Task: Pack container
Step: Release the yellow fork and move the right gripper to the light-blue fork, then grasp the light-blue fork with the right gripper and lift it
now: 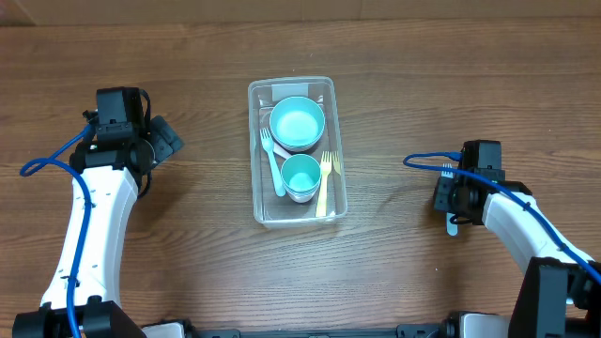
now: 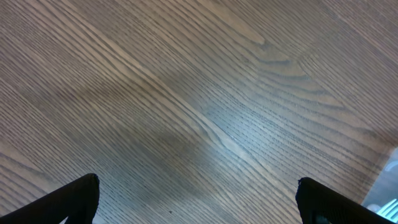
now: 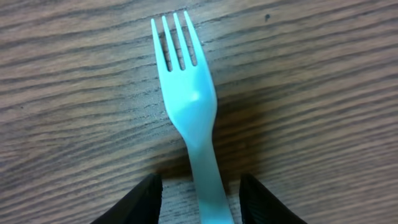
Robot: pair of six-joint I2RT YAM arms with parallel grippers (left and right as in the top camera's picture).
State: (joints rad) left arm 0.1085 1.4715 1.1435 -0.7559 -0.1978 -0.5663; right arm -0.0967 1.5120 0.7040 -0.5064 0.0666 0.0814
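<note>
The clear container (image 1: pixel 256 150) stands at the table's middle. It holds a light-blue bowl (image 1: pixel 297 122), a light-blue cup (image 1: pixel 301 176), a light-blue fork (image 1: pixel 271 161) and a yellow fork (image 1: pixel 324 180). My right gripper (image 3: pixel 201 196) is at the right side of the table (image 1: pixel 458 202). Its fingers straddle the handle of another light-blue fork (image 3: pixel 189 102) lying on the wood, with a gap on each side. My left gripper (image 2: pixel 198 199) is open and empty over bare wood left of the container (image 1: pixel 161 141). A corner of the container shows in the left wrist view (image 2: pixel 388 186).
The wooden table (image 1: pixel 188 253) carries nothing else in view. The blue cables of both arms hang near the wrists.
</note>
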